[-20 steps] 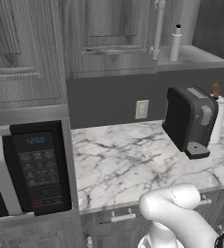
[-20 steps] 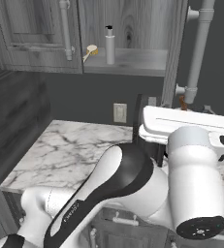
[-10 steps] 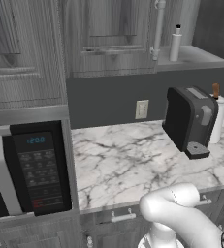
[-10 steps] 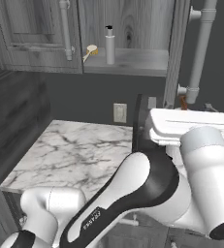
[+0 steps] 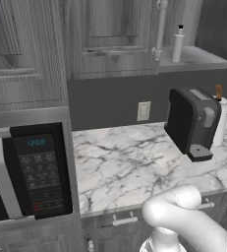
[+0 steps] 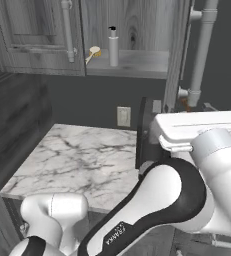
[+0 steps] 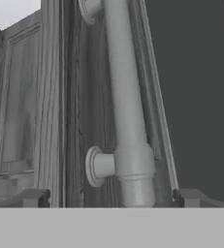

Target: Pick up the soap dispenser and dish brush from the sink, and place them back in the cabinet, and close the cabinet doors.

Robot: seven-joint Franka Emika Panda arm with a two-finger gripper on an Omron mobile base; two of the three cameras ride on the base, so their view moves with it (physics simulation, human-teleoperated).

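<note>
The gripper [image 7: 111, 198] is spread wide, its tips either side of the white bar handle [image 7: 125, 111] of a cabinet door [image 6: 179, 55] standing open. On the cabinet [image 6: 137, 62] shelf, the soap dispenser [image 6: 113, 46] stands upright, the dish brush [image 6: 93, 52] at its 9 o'clock, just beside it.

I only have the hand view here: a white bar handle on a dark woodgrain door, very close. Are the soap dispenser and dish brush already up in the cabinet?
Observer: Yes. The soap dispenser stands upright on the cabinet shelf.
Operator: And the brush?
Observer: The dish brush lies just beside it on the same shelf.
Operator: Are the doors shut?
Observer: No, the right door stands open, its white bar handle facing the arm.
</note>
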